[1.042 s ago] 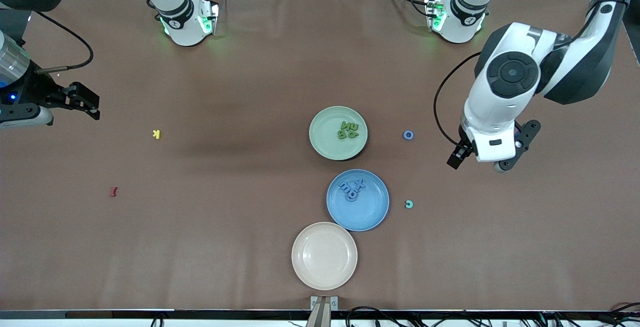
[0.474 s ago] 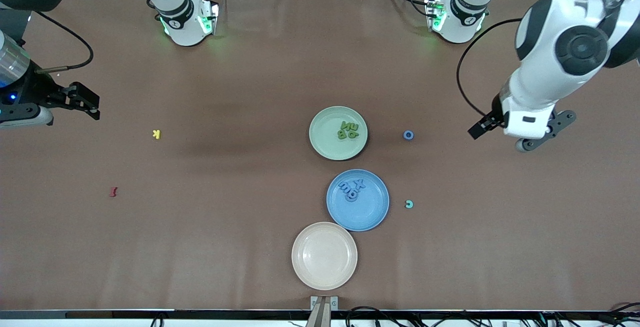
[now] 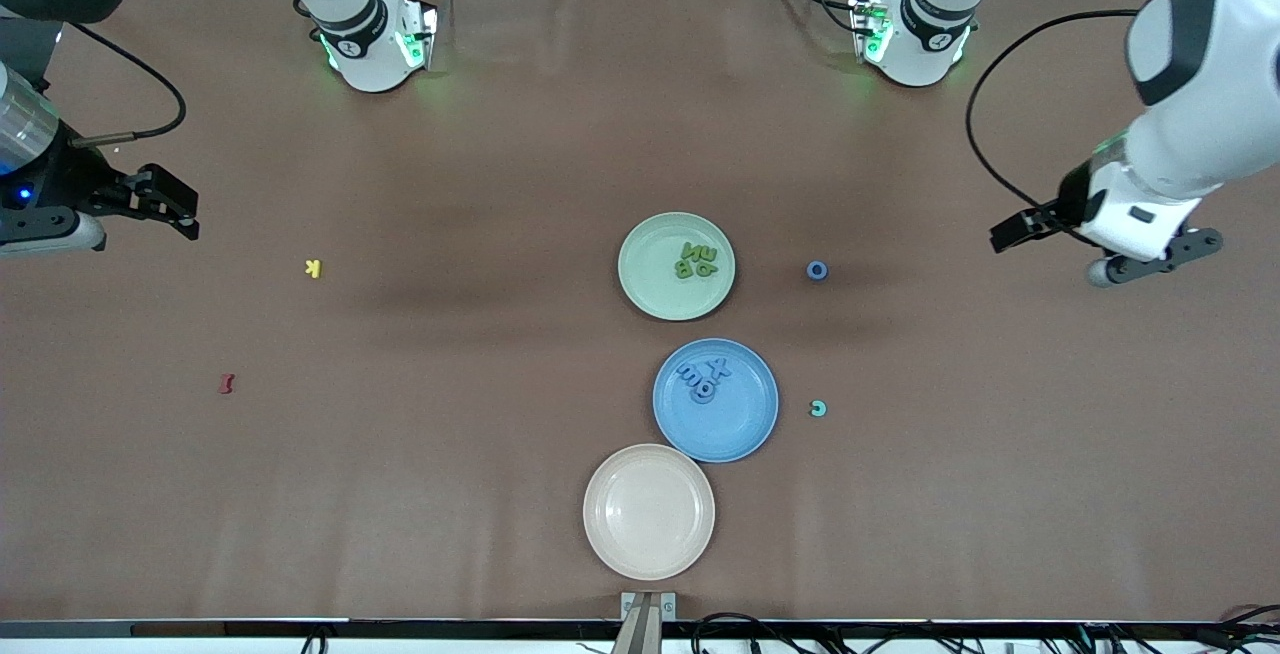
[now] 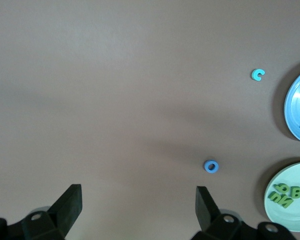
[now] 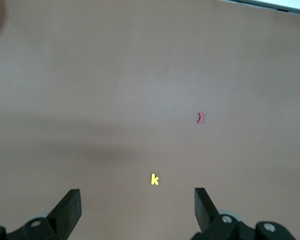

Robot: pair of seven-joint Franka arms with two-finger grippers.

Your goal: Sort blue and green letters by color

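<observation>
Front view, yellow letter K (image 3: 313,269) readable, left gripper (image 4: 137,202) and right gripper (image 5: 136,205) both spread, empty.

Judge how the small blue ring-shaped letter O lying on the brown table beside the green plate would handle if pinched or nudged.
The small blue ring-shaped letter O looks thin and tiny, so probably very light. Lying flat on the brown table, it would likely slide, not roll. Its low profile may make pinching fiddly.
</observation>
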